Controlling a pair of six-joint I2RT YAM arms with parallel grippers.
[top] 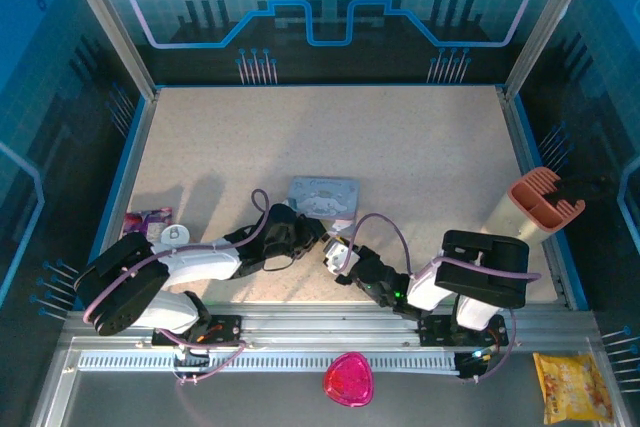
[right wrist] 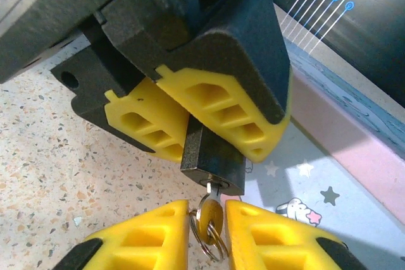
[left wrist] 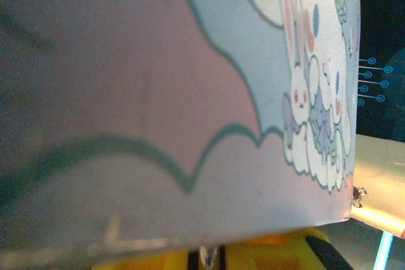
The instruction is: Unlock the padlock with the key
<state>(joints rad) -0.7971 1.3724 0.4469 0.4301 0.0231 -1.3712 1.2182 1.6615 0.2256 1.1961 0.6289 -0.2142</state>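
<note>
The right gripper [right wrist: 207,222] was seen narrowed about the head of the key [right wrist: 211,210], a yellow finger set just beside it on either side, though whether it was truly pinched could not be told. The key was lodged in the keyhole on the underside of the padlock [right wrist: 215,164], whose dark body was clamped between the pads of the left gripper [right wrist: 212,143]. The pale cartoon-printed tin [right wrist: 329,156] was found just beside them, on the speckled table [right wrist: 50,175].
</note>
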